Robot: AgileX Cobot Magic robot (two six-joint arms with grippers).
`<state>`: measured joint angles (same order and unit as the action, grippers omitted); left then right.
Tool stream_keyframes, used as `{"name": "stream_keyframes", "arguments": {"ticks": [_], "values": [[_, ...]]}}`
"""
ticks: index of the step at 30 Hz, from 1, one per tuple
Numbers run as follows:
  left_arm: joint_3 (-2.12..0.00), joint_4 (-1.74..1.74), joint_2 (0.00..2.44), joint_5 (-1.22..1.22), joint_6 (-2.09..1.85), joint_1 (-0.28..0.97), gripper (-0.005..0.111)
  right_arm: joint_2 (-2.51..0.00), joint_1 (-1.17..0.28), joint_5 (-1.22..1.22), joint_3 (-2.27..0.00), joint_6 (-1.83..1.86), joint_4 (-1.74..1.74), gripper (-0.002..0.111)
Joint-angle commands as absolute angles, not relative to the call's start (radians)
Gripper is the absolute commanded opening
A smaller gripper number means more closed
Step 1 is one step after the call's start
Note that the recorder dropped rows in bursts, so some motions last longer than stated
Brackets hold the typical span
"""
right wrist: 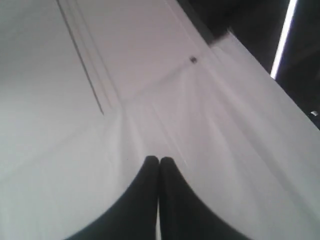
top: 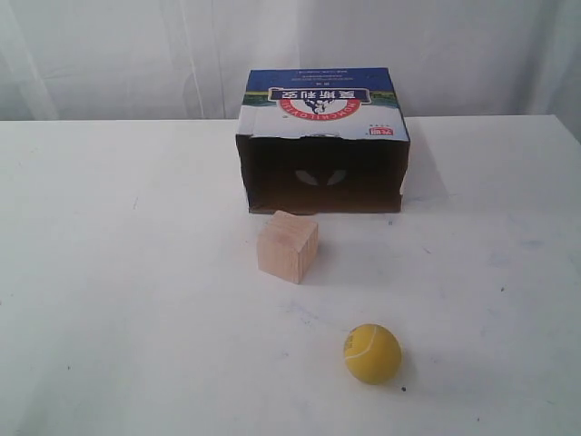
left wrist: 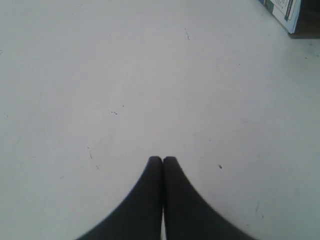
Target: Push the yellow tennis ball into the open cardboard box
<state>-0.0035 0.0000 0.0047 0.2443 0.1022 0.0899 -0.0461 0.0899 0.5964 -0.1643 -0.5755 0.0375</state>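
The yellow tennis ball rests on the white table near the front, right of centre. The open cardboard box lies on its side at the back, its dark opening facing the front. A corner of the box shows in the left wrist view. Neither arm appears in the exterior view. My left gripper is shut with nothing in it, over bare table. My right gripper is shut and empty too, in front of white cloth.
A pale wooden cube stands between the box opening and the ball, slightly left of the ball. White curtains hang behind the table. The right wrist view shows white cloth folds and a dark gap.
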Motion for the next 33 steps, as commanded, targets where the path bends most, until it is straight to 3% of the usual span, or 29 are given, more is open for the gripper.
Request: {"name": "stream_keyframes", "arguments": {"ticks": [1,5,11,15,20,26,29,33], "values": [[0.000,0.000,0.000,0.246,0.105,0.095,0.000,-0.291,0.088,0.609,-0.521,-0.600,-0.133,0.000],[0.000,0.000,0.000,0.246,0.105,0.095,0.000,-0.627,0.088,0.501,-0.766,-0.326,-0.284,0.000],[0.000,0.000,0.000,0.246,0.105,0.095,0.000,-1.232,0.105,-0.294,-0.992,0.103,-0.289,0.000],[0.000,0.000,0.000,0.246,0.105,0.095,0.000,-1.541,0.105,-0.744,-1.095,0.131,-0.241,0.000],[0.000,0.000,0.000,0.246,0.105,0.095,0.000,-1.572,0.013,-0.847,-1.105,0.446,0.244,0.000],[0.000,0.000,0.000,0.246,0.105,0.095,0.000,-1.528,-0.214,-1.007,-1.076,0.495,0.529,0.000],[0.000,0.000,0.000,0.246,0.105,0.095,0.000,-1.528,-0.376,-0.915,-0.986,0.495,0.544,0.000],[0.000,0.000,0.000,0.246,0.105,0.095,0.000,-1.528,-0.419,-0.742,-0.909,0.493,0.544,0.000]]}}
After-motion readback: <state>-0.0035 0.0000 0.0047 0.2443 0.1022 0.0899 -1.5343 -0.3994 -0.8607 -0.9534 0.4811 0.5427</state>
